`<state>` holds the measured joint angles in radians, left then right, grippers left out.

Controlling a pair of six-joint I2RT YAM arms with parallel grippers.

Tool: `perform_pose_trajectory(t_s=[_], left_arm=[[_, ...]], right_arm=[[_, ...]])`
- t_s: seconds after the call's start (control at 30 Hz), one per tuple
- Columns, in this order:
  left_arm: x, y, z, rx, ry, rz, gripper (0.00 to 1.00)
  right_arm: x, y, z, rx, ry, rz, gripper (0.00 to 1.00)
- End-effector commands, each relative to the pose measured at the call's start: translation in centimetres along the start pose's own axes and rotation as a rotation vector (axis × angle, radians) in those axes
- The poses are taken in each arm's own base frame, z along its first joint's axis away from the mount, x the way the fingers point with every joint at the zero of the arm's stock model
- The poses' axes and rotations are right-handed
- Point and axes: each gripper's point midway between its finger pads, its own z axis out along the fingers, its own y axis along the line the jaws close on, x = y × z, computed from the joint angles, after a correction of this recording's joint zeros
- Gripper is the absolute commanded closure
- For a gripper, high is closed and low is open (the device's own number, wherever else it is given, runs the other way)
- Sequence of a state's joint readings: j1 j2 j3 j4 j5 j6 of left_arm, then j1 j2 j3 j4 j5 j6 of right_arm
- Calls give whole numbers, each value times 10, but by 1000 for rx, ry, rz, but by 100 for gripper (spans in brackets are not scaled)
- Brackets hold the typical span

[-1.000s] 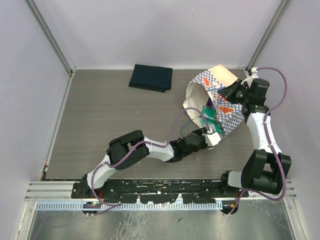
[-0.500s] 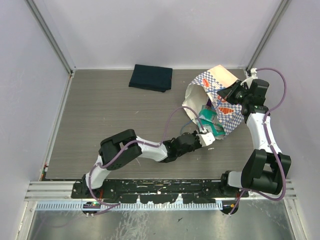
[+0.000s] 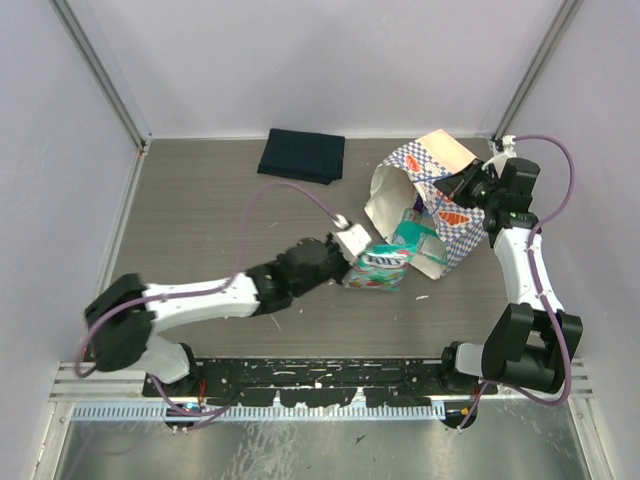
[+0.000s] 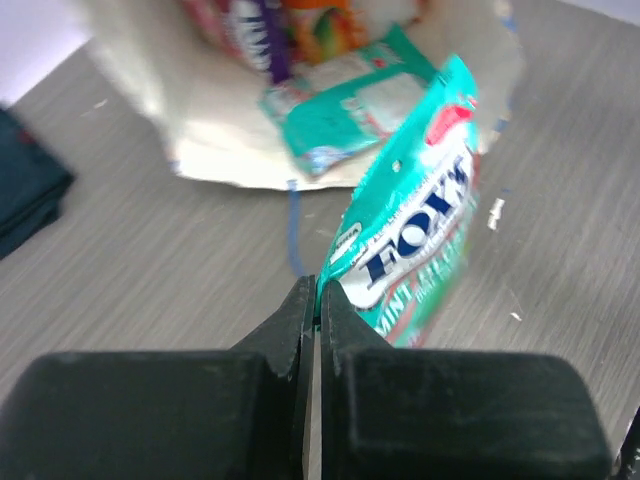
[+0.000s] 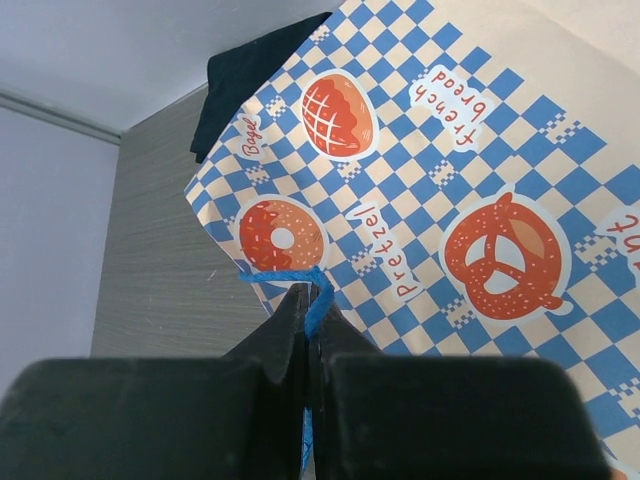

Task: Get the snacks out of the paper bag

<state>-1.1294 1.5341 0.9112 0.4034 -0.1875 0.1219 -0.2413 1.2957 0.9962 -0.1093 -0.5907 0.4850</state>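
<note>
Left jaws pinch teal pouch (image 4: 420, 230) at its edge, outside paper bag (image 5: 480, 150) (right jaws nip cord (image 5: 312, 287)).

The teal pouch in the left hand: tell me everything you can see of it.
The teal pouch is flat, glossy plastic film, with a dark blue "FOX'S" logo on a white band, "MINT" beneath it and a red mark near its far end. The left hand, shut, pinches its near edge. It stands on edge, tilted, outside the paper bag, just before its open mouth, above the table. Whether its lower edge rests on the table I cannot tell.
</note>
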Motion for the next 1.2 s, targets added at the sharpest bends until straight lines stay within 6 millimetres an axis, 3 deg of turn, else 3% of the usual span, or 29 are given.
perform_pose_trajectory(t_s=[0.0,0.13,0.27,0.37,0.5,0.6,0.77,0.87,0.97,1.0,1.07,1.1,1.17], left_arm=[[-35,63,-68,-161,97,-263,100],[-42,82,-134,-167,110,-488,100],[-43,83,-179,-85,139,-676,100],[-32,76,-194,-41,202,-746,100],[-1,79,-193,-7,285,-859,100],[25,110,-190,-39,279,-976,100],[73,185,-200,-251,316,-1104,100],[79,226,-208,-410,317,-1097,100],[98,259,-224,-617,420,-1035,100],[103,266,-229,-666,464,-1023,86],[118,277,-238,-749,571,-1011,23],[120,282,-243,-789,604,-1003,2],[118,289,-250,-855,617,-991,2]], right_arm=[[-18,25,-10,-66,-67,-53,99],[-16,30,-7,-84,-63,-50,99],[-12,38,-1,-97,-52,-52,99],[-7,47,3,-107,-44,-63,99],[-1,54,11,-116,-28,-68,99],[4,57,18,-125,-18,-66,99],[7,52,30,-118,3,-65,99],[8,49,38,-116,10,-61,99],[9,50,46,-120,22,-64,99],[10,49,49,-119,24,-63,99],[13,50,54,-124,32,-60,100],[15,50,57,-126,39,-59,100],[19,50,62,-129,51,-58,99]])
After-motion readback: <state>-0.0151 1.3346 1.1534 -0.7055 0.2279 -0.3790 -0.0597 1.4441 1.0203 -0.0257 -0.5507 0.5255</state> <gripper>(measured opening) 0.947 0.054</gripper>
